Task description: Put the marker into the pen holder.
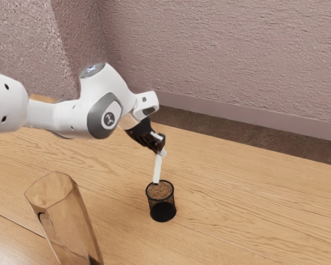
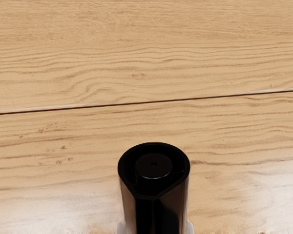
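The gripper (image 1: 161,150) conceals part of the marker's (image 1: 158,168) upper section. Contact between marker tip and pen holder (image 1: 163,212) is indeterminate. The exterior view's lower edge truncates the amber glass (image 1: 71,215), located farther than the holder from the worktop's (image 1: 248,193) far edge; its left edge truncates the arm (image 1: 107,105). The wrist view's lower edge truncates the marker.

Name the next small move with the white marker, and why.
I'd ease the black two-finger gripper slightly toward the middle of the black mesh pen holder's opening before lowering. It grips the white marker at a slight tilt, and in the exterior view the lower end appears by the rim's far side, so straight down might catch the rim.
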`<state>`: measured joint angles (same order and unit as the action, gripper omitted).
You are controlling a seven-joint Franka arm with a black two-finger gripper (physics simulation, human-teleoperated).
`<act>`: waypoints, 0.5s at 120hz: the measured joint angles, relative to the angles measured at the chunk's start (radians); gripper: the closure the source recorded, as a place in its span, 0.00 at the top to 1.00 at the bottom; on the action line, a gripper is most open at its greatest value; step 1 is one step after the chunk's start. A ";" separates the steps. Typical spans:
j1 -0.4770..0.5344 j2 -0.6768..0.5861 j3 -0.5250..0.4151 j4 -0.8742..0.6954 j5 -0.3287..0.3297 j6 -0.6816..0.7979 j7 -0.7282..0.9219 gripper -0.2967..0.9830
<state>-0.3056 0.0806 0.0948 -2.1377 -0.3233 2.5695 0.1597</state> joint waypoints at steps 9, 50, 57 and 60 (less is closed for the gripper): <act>-0.012 0.011 0.000 -0.015 0.000 0.010 -0.010 0.15; -0.043 0.039 -0.002 -0.044 -0.009 0.040 -0.035 0.34; -0.042 0.039 -0.003 -0.044 -0.013 0.042 -0.031 0.44; -0.041 0.039 -0.003 -0.044 -0.014 0.043 -0.029 0.47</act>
<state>-0.3468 0.1198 0.0917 -2.1816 -0.3370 2.6122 0.1304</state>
